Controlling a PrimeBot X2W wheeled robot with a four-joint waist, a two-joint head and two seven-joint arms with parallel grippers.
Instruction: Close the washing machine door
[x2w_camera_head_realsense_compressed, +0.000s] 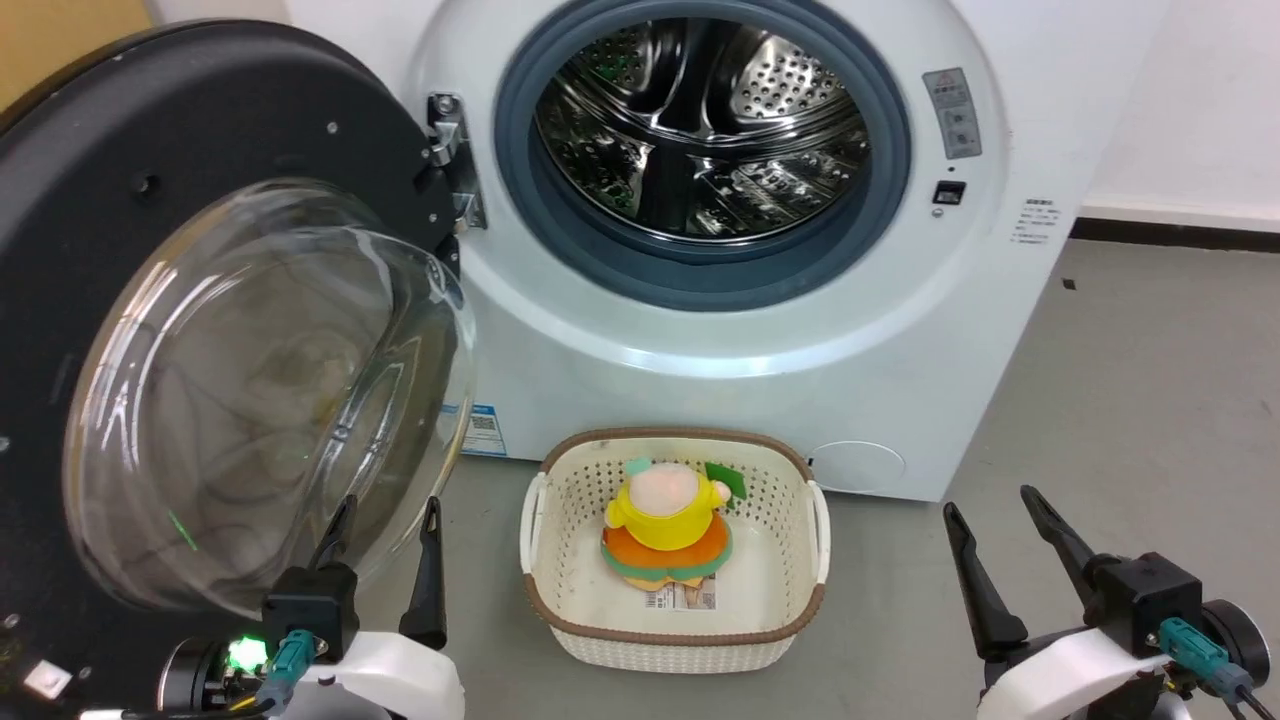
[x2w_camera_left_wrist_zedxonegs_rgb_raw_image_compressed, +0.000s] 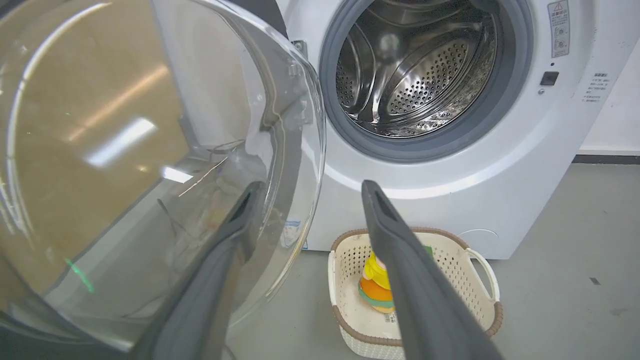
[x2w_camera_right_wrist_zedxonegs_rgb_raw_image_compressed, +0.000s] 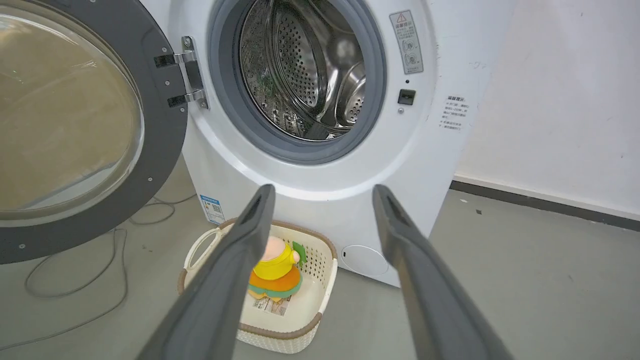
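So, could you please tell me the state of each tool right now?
Left tool: open, gripping nothing.
Right tool: open, gripping nothing.

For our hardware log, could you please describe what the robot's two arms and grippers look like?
The left gripper and right gripper each have two long, tapering dark grey fingers on a black block, mounted on a rounded white wrist shell. A teal connector with a dark cable plugs in at each block. A green light glows beside the left wrist.

One washing machine (x2w_camera_head_realsense_compressed: 720, 340), one door (x2w_camera_head_realsense_compressed: 110, 150), one basket (x2w_camera_head_realsense_compressed: 675, 437), one toy (x2w_camera_head_realsense_compressed: 665, 525)
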